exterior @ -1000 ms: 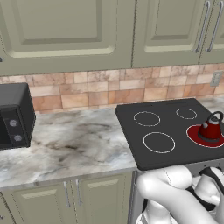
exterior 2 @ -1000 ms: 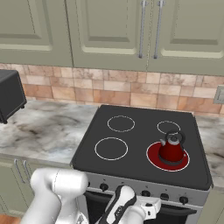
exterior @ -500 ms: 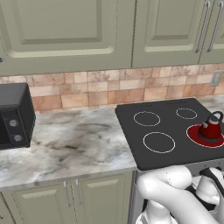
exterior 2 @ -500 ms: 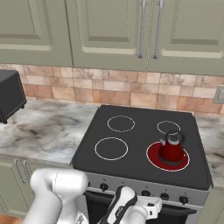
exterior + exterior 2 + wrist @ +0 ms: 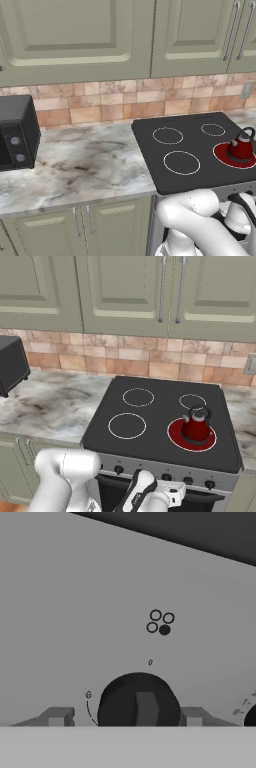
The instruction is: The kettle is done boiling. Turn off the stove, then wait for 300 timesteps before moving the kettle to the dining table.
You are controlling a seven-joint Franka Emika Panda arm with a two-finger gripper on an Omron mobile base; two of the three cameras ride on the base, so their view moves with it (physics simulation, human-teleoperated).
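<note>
I see my gripper [image 5: 125, 718] spread, fingertips [image 5: 57, 717] flanking a stove [image 5: 165, 421] knob [image 5: 138, 701] (not touching). Kettle [image 5: 196, 426] sits on the glowing red burner [image 5: 192, 435].

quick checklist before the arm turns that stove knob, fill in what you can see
1. Knob sits between the two fingertips of the end effector: ok.
2. Fingertips touching the knob: not ok, a gap shows on the left side.
3. Right knob chosen: the four-ring mark above it has one ring filled; whether that means the glowing burner, cannot tell.
4. Burner under the kettle off: not ok, it glows red.
5. Kettle upright on the stove: ok.
</note>
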